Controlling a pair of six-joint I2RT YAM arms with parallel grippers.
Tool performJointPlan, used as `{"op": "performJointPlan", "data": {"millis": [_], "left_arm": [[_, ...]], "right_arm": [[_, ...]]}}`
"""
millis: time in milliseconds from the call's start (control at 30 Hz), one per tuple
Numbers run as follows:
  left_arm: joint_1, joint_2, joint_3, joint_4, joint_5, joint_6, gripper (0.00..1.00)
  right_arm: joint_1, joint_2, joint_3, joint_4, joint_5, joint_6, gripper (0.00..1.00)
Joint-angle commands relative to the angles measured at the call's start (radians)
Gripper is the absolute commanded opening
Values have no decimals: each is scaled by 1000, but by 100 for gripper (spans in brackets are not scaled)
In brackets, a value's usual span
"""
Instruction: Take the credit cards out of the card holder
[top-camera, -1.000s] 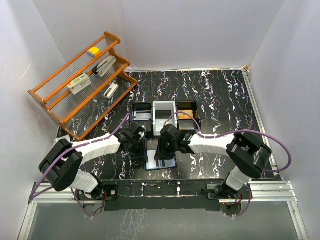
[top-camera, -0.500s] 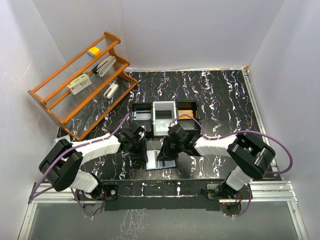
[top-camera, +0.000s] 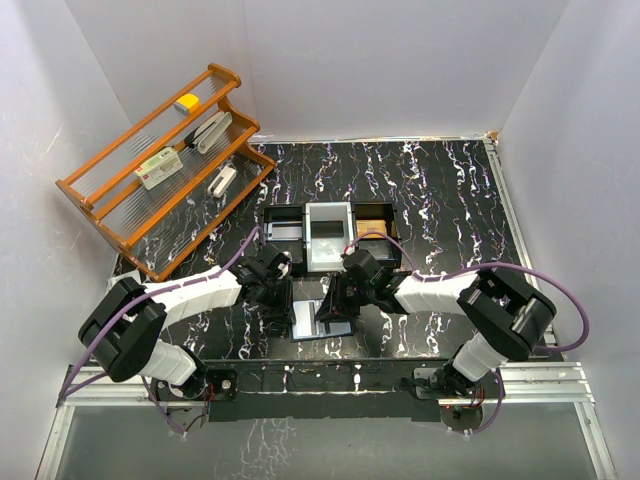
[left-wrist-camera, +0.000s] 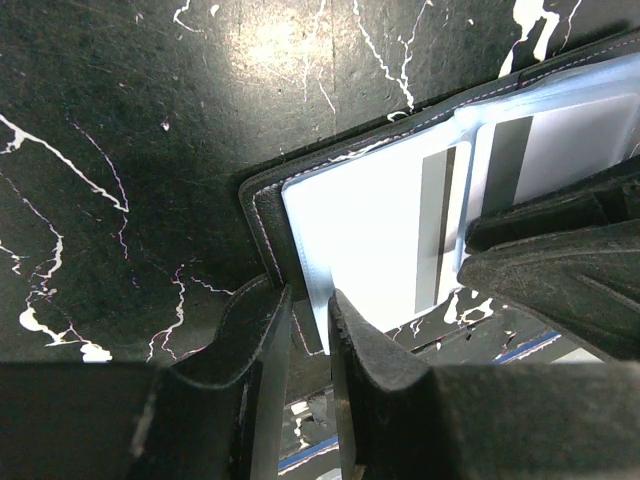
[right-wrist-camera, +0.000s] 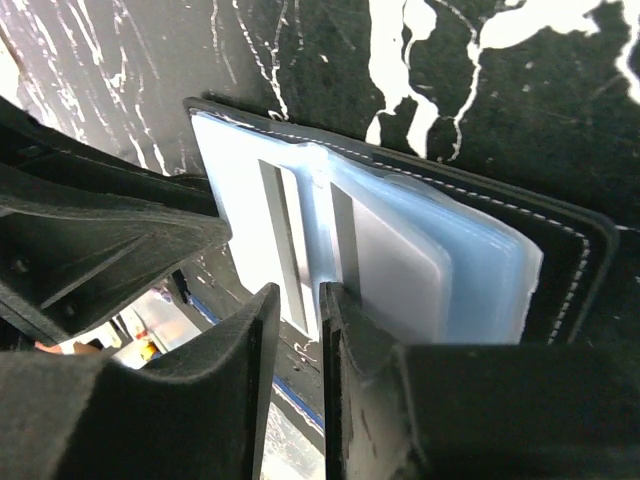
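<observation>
Our left claw (left-wrist-camera: 308, 300) is pinching the card holder (right-wrist-camera: 480, 270) by its clear pocket edge, and our right claw (right-wrist-camera: 298, 300) is closing on a striped card (right-wrist-camera: 235, 200), just nearside of the black tray (top-camera: 282, 210); if the left pinch slips, we are risking dragging the holder along.
</observation>
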Motion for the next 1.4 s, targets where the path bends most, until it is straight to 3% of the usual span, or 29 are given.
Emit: {"op": "performJointPlan", "data": {"millis": [0,167,433,733,900,1367], "left_arm": [[-11,58,-31,-39,-36,15,20],[-11,58,-44,-27,-19,14,20],[-11,60,-57,-16,-9,9,21],[-13,63,-58,-25,-17,14,20],[-13,65,-59,-24,-18,11,20],[-14,98,-41,-54,-42,28,19]], "right_arm": [[-4,-5,55,-95,71,-39,24],[-4,20,63,-116,69,-64,27],[-4,50,47,-29,16,-46,24],[-5,64,19,48,-19,-16,14],[-16,43,1,78,-34,-17,0],[-83,-21,-17,41,-102,-69,0]]}}
